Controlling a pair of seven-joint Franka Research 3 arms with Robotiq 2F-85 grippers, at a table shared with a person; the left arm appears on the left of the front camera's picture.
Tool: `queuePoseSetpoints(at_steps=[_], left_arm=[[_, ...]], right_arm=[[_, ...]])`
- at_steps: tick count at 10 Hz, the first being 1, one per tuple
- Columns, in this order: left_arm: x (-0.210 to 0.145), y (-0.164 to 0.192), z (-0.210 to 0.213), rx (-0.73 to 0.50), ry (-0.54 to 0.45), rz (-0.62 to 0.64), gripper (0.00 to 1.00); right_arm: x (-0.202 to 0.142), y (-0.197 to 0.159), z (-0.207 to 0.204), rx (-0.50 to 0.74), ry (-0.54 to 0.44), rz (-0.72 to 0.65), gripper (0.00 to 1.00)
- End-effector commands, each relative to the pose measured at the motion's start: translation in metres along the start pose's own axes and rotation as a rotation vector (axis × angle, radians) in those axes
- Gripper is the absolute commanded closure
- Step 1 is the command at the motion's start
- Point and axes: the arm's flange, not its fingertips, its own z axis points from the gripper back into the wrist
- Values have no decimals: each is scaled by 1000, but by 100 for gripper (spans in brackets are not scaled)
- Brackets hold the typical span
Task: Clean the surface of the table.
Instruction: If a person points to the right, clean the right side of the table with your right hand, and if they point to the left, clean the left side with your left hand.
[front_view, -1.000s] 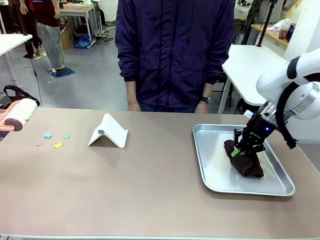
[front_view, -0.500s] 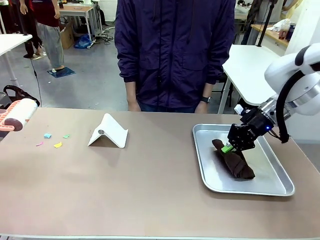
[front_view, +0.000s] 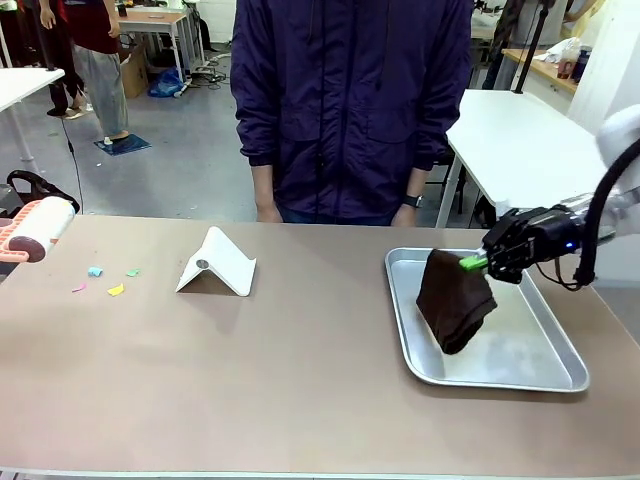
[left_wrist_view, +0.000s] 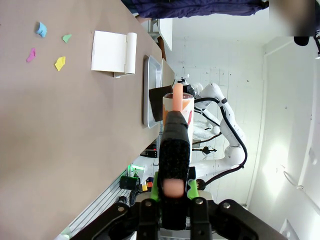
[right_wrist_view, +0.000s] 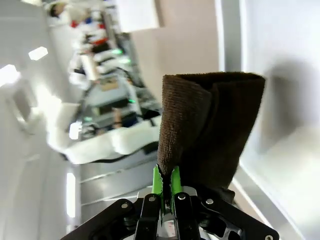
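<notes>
So in the front view the table (front_view: 250, 380) is taking up the whole lower half of the frame, brownish top running edge to edge. The right gripper (front_view: 472, 263) is coming in from the right edge, turned sideways, and it's pinching the top edge of a dark brown cloth (front_view: 455, 300) that's hanging down over the metal tray (front_view: 402, 330) right of centre. Can't tell if the bottom of the cloth is touching the tray floor or not. Four small paper scraps (front_view: 116, 290) are lying on the table at middle left, with a white folded stand (front_view: 217, 263) sitting just to the right of them. A person in a dark jacket (front_view: 350, 100) is standing at the far side, top centre, arms hanging down.

The right wrist view is giving the close-up the front one isn't: the green pads (right_wrist_view: 156, 181) are squeezing tight on a fold of the cloth, which is rising up the middle of the frame, with the shiny tray behind it on the right.

At the far left edge in the front view a lint roller (front_view: 40, 228) is poking in, white roll on a pink frame. The left wrist view is showing what's gripping it: the left gripper (left_wrist_view: 173, 188) at bottom centre is clamping both green fingers (left_wrist_view: 192, 187) on the roller's black handle. The roller is pointing up the frame, the table is running down the left side, and the scraps are sitting in the upper left corner.
</notes>
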Motion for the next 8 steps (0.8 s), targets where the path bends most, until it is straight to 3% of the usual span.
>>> queuePoseSetpoints(at_steps=[1, 4, 6, 8], left_arm=[[-4, -3, -1, -4, 3, -8, 100], [-4, -3, -1, -4, 3, -8, 100], [-4, -3, -1, -4, 3, -8, 100], [-4, -3, -1, -4, 3, -8, 100]], right_arm=[[-8, 5, 26, 253, -53, -23, 93], [-47, 5, 61, 417, -170, -32, 93], [-66, -1, 96, 441, -310, -11, 93], [-77, -7, 111, 453, -352, 83, 93]])
